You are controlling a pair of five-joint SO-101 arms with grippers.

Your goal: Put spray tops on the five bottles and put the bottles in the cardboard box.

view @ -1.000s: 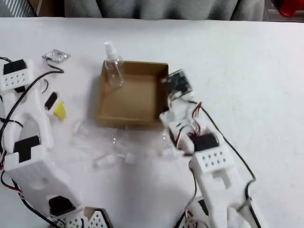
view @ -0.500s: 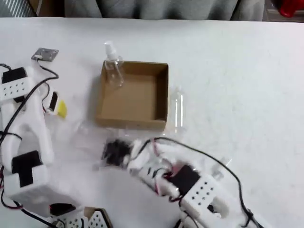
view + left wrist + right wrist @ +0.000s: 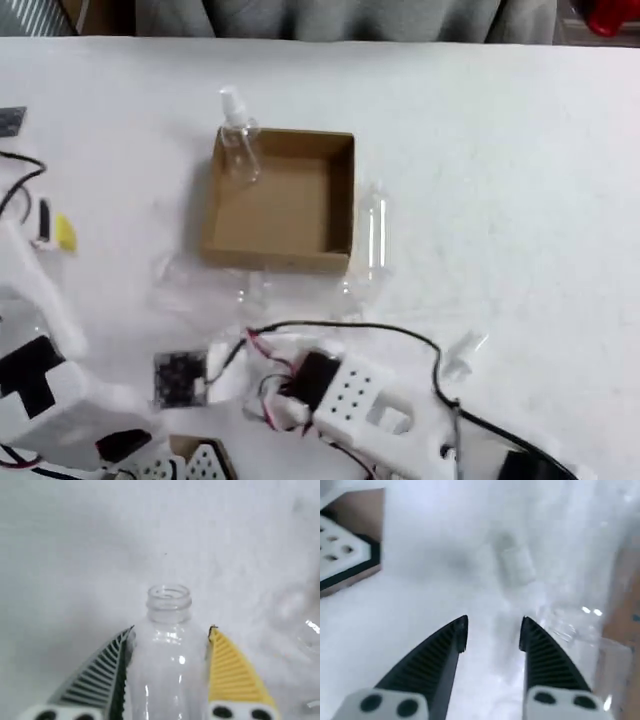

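Well left of the cardboard box (image 3: 282, 200), my left gripper (image 3: 171, 629) has its fingers closed on a clear, uncapped bottle (image 3: 169, 602) at the shoulders. I'd hold it steady, threaded neck free, while the right gripper (image 3: 492, 625), fingers part-open on nothing, brings a spray top (image 3: 463, 349) down square.

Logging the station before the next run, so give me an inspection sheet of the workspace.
Surface: white table, no spills seen.
Job's things: cardboard box; capped bottle at its far left corner; bare bottle beside it; loose spray top.
Clutter: nothing seen.
Grippers: left gripper shut on held bottle, no top; right gripper open.
Cables: black cable loops over the right arm.
Surroundings: red object behind table.
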